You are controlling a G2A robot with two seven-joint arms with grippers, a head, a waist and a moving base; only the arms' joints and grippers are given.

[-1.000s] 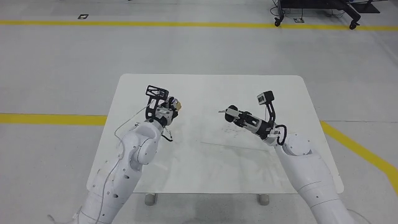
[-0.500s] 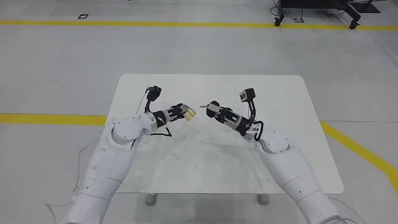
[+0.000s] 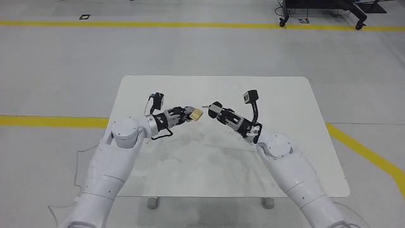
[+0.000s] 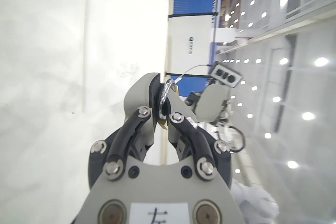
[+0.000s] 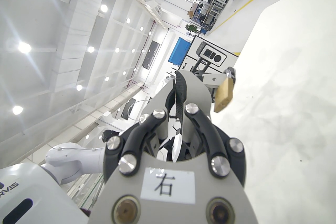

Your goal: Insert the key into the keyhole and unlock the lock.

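Observation:
A brass padlock (image 3: 197,114) hangs above the middle of the white table (image 3: 285,101), and my left gripper (image 3: 188,112) is shut on its steel shackle (image 4: 167,86). In the right wrist view the lock body (image 5: 223,95) tilts just beyond my right gripper (image 5: 177,78). My right gripper (image 3: 212,109) faces the lock from the other side, shut on the key (image 3: 205,108), whose light tip sticks out toward the lock. The pads hide most of the key. In the top view the key tip and the lock are nearly touching.
The two arms meet over the table's centre. The table edge (image 3: 215,77) at the back borders grey floor with a yellow line (image 3: 190,24). A dark equipment cart (image 3: 323,0) stands far back right.
Both grippers have moved in toward each other over the table's middle. The gap between lock and key has shrunk from wide to almost nothing.

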